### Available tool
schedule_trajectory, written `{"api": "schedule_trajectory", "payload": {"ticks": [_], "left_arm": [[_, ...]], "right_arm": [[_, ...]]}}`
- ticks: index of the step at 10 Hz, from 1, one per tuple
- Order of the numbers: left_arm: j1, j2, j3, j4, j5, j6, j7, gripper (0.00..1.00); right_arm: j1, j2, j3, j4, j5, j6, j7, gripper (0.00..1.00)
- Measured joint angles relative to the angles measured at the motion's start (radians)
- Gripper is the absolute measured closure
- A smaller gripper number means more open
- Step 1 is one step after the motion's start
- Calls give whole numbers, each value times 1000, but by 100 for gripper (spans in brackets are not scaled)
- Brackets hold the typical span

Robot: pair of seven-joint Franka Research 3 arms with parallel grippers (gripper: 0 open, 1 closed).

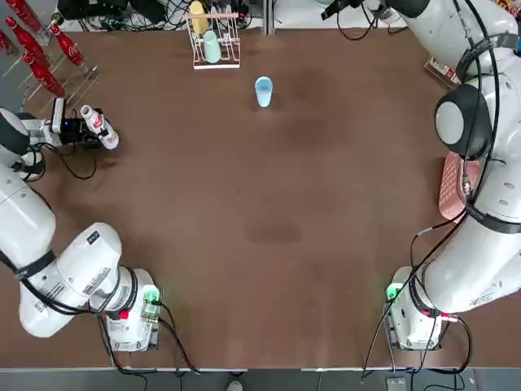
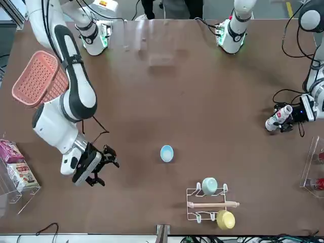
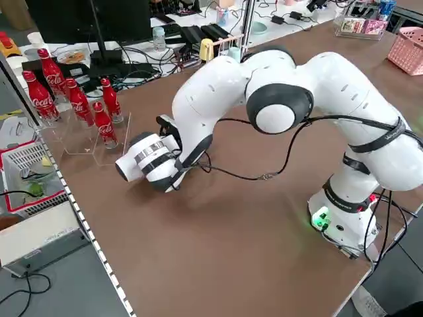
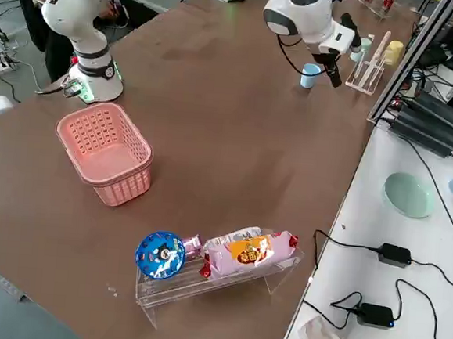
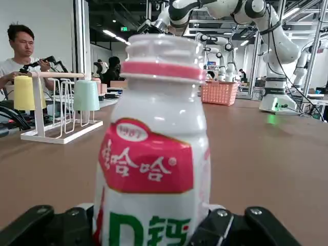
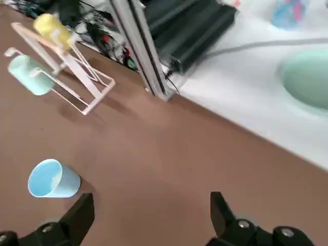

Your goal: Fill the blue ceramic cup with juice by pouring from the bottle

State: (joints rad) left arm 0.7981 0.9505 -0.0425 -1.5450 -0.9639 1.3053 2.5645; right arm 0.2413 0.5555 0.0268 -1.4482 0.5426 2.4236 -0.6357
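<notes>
White btl (image 5: pixel 154 154) clamped in L jaws (image 5: pixel 154 225), its base cut off; R jaws (image 6: pixel 154 215) wide, empty.

A plain pale wall (image 5: pixel 48 18) stands behind the dark-framed black monitor (image 3: pixel 86 26). Long white ceiling lights (image 5: pixel 109 33) shine above the smooth grey floor (image 4: pixel 13 294).

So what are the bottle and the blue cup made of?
The bottle looks like glossy white plastic: thin ridged neck, soft highlights. The cup has a smooth, pale blue surface; glazed ceramic seems likely, though plastic can't be ruled out.
</notes>
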Motion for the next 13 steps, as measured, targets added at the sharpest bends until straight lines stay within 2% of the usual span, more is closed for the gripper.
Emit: {"api": "schedule_trajectory", "payload": {"ticks": [1, 2, 3, 5, 6, 8, 10, 13], "left_arm": [[0, 0, 0, 0, 0, -1, 0, 47], [0, 0, 0, 1, 0, -1, -1, 41], [0, 0, -1, 2, 0, -1, -1, 36], [0, 0, -1, 13, 0, -3, -1, 4], [0, 0, -1, 27, 0, -5, -1, 0], [0, -1, -1, 46, 13, -7, -1, 1], [1, -6, 5, 62, 25, -8, -2, 1], [23, -8, 11, 68, 46, -9, -2, 1]], "right_arm": [[-17, -8, 3, 21, -136, -66, 202, 0], [-38, -13, 8, 43, -228, -131, 347, 0], [-60, -19, 12, 60, -257, -194, 412, 0], [-106, -31, 14, 90, -273, -312, 493, 0], [-122, -35, 15, 122, -307, -393, 550, 0], [-135, -53, 15, 202, -350, -570, 641, 0], [-143, -85, 13, 231, -359, -626, 659, 0], [-154, -110, 1, 233, -367, -667, 666, 0]]}}
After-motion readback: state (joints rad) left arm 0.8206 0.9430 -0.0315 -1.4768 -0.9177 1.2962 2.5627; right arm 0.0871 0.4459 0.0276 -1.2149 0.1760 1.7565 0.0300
